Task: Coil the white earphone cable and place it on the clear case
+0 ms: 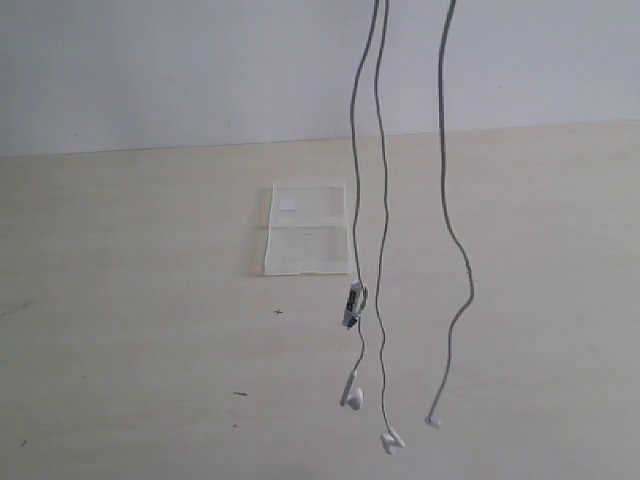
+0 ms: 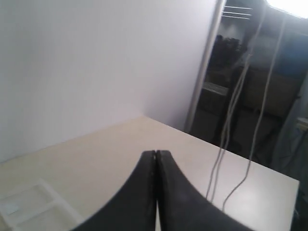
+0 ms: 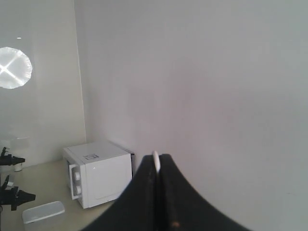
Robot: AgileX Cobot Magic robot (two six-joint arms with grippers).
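Observation:
The white earphone cable (image 1: 383, 200) hangs from above the exterior view in three strands over the table. Its inline remote (image 1: 353, 304) dangles in the air. Two earbuds (image 1: 352, 393) (image 1: 391, 441) and the plug end (image 1: 432, 420) reach down near the tabletop. The clear case (image 1: 308, 240) lies flat on the table just left of the strands. Neither gripper shows in the exterior view. My right gripper (image 3: 157, 156) is shut on a white bit of the cable (image 3: 155, 161). My left gripper (image 2: 156, 153) is shut on nothing, with the cable strands (image 2: 226, 139) hanging apart from it and the case (image 2: 29, 207) below.
The pale table (image 1: 120, 330) runs back to a white wall. The right wrist view shows a white microwave (image 3: 98, 178) and a small clear box (image 3: 42, 211) on another surface. A dark opening with shelves (image 2: 240, 72) lies beyond the table's far edge in the left wrist view.

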